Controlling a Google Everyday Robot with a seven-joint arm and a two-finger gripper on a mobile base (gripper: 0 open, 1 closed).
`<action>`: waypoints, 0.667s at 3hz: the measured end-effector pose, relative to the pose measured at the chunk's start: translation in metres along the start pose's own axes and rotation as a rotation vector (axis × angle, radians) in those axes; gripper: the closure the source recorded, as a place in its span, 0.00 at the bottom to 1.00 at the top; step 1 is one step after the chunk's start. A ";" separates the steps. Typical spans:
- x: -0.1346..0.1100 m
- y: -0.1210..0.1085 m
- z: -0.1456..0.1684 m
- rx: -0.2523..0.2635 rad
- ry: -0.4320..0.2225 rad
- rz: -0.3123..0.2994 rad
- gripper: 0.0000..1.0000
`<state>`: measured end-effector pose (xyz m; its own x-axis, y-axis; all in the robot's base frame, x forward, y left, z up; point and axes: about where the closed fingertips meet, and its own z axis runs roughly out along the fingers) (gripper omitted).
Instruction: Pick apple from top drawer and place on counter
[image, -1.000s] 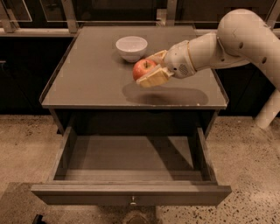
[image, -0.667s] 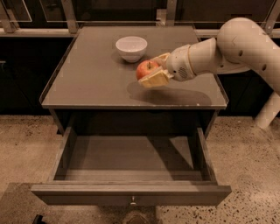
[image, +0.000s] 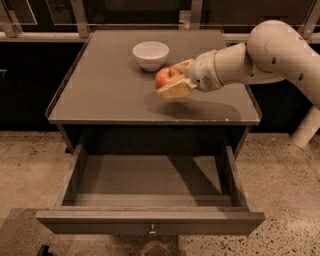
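Note:
The red apple (image: 166, 78) is held between the two tan fingers of my gripper (image: 172, 79), just above the counter (image: 110, 90), right of its middle. The gripper is partly open around the apple; one finger (image: 176, 89) lies under and in front of it, the other behind it. The arm reaches in from the right. The top drawer (image: 150, 200) is pulled fully open below the counter and nothing shows inside it. Its small metal knob (image: 152, 230) is at the centre of the front panel.
A white bowl (image: 150, 54) stands on the counter at the back, just left of and behind the apple. Thin raised edges run along the counter's sides. Speckled floor surrounds the cabinet. A dark wall and rail lie behind.
The gripper with the apple has shifted slightly to the right and toward the back of the counter, closer to the bowl. The drawer and bowl have not moved.

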<state>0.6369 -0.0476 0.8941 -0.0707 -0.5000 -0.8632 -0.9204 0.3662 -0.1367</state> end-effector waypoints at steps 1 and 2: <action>0.000 0.000 0.000 0.000 0.000 0.000 0.33; 0.000 0.000 0.000 0.000 0.000 0.000 0.10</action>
<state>0.6369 -0.0475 0.8941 -0.0707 -0.5000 -0.8632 -0.9205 0.3661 -0.1367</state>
